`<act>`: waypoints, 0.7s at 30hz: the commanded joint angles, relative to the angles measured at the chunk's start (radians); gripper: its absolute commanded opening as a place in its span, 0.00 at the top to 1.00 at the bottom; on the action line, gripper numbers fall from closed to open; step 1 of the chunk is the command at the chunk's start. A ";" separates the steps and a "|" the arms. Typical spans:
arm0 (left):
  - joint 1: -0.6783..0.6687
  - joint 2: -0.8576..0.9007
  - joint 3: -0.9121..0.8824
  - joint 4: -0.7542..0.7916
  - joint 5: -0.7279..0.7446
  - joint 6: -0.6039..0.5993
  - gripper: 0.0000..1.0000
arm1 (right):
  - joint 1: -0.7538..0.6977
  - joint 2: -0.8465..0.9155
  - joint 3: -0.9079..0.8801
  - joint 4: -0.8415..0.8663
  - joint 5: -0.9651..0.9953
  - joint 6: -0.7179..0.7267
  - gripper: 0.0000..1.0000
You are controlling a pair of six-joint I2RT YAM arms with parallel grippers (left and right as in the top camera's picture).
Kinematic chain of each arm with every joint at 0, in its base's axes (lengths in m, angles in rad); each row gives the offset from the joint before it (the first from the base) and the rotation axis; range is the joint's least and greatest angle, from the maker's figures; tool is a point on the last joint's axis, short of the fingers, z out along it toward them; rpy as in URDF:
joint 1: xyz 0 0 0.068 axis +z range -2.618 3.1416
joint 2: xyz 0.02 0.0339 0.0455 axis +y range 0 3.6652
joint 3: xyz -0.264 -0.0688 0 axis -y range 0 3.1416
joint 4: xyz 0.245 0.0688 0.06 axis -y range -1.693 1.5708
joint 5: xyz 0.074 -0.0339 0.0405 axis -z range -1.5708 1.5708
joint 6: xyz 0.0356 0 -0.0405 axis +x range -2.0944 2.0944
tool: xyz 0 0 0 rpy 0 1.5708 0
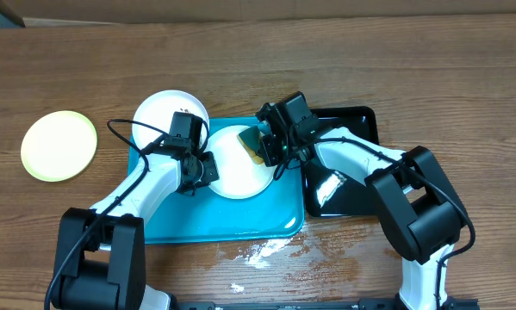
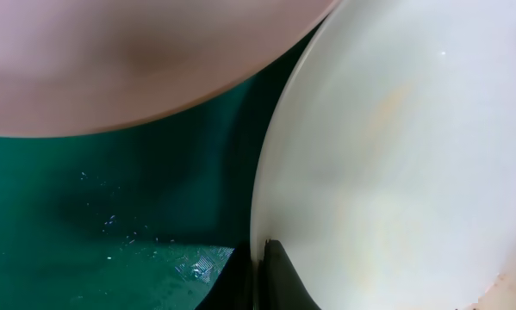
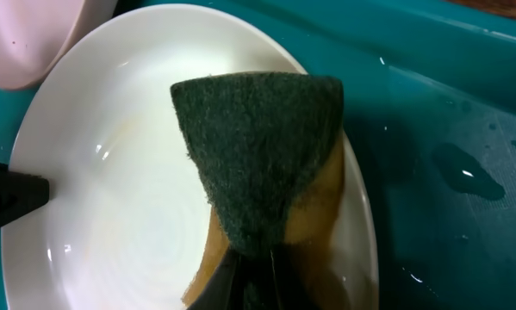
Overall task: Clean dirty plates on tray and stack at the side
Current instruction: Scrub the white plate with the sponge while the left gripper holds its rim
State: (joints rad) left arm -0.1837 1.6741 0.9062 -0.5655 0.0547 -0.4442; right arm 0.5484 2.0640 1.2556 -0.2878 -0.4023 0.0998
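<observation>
A white plate [image 1: 236, 164] lies in the middle of the turquoise tray [image 1: 232, 224]. My left gripper [image 1: 200, 170] is shut on the plate's left rim [image 2: 259, 250]. My right gripper [image 1: 270, 148] is shut on a green-and-yellow sponge [image 1: 252, 142] and presses it on the plate's right side [image 3: 258, 164]. A second white plate [image 1: 164, 112] sits at the tray's upper left corner, partly over its rim. The pale yellow-green plate [image 1: 59, 145] lies on the table to the left, off the tray.
A glossy black tray [image 1: 344, 185] lies right of the turquoise tray, under my right arm. Water drops wet the table [image 1: 262, 251] in front of the turquoise tray. The wooden table stretches all round.
</observation>
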 commanded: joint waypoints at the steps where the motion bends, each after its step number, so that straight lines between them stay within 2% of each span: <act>1: -0.006 0.013 0.006 -0.014 -0.003 0.049 0.96 | 0.019 0.055 -0.011 -0.003 -0.047 -0.030 0.96; 8: -0.006 0.013 0.006 -0.014 -0.002 0.048 0.96 | 0.018 0.055 0.028 -0.016 -0.237 -0.026 0.96; 17: -0.006 0.013 0.006 -0.024 -0.002 0.048 0.96 | -0.035 0.040 0.180 -0.133 -0.235 -0.032 0.96; 21: -0.006 0.013 0.006 -0.024 -0.003 0.048 0.96 | -0.052 0.040 0.195 -0.137 -0.231 -0.093 0.96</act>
State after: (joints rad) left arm -0.1837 1.6741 0.9062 -0.5800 0.0544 -0.4328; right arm 0.5159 2.1052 1.4216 -0.4278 -0.6205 0.0589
